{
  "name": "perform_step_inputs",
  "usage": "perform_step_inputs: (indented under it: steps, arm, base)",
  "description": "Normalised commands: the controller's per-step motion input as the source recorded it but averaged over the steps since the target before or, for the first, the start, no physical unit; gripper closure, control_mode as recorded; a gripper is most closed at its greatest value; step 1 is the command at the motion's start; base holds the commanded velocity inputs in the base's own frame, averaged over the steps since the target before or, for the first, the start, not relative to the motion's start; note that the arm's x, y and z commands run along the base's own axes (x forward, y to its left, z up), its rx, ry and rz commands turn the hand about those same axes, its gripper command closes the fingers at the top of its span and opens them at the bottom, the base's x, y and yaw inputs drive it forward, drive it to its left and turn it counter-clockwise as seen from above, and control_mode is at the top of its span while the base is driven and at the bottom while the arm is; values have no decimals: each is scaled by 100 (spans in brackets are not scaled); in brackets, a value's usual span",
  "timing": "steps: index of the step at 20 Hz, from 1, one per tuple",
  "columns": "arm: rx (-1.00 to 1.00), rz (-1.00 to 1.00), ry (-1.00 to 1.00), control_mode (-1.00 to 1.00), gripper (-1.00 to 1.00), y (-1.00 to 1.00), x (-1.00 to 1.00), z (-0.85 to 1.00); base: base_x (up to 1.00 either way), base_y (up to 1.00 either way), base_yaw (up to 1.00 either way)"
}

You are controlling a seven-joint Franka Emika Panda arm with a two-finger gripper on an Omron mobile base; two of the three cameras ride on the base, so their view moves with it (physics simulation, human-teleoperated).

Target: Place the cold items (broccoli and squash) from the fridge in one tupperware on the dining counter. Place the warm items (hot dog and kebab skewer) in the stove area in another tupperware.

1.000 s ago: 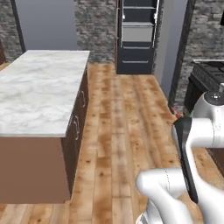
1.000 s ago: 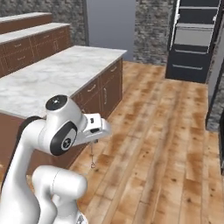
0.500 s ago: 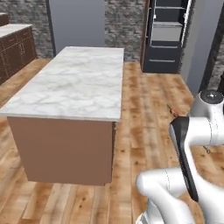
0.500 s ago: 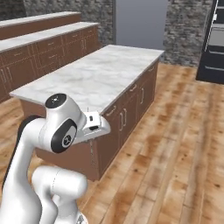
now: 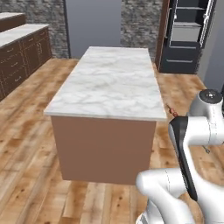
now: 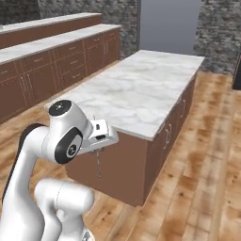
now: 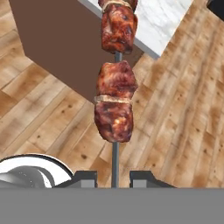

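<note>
The arm is folded up tight over its base, elbow high and the hand tucked in low at the front. The gripper (image 7: pixel 114 178) is clamped on the skewer (image 7: pixel 115 94), a dark tip either side of the thin rod.

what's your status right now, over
Pincer shut on kebab skewer, meat chunks hanging clear of floor. Marble-topped island dead ahead. No tupperware in sight.

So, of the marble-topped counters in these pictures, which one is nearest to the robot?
The freestanding island, with the plain brown end panel facing the robot. It stands alone on the wood floor just ahead, while the long counters run along the left side.
</note>
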Motion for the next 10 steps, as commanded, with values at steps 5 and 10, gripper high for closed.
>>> perform_step_inputs:
  steps: [5,10]
  arm:
    - [0,0,0,100,100,0,0,0]
    - [0,0,0,100,100,0,0,0]
  base:
    - [0,100,0]
    - [0,100,0]
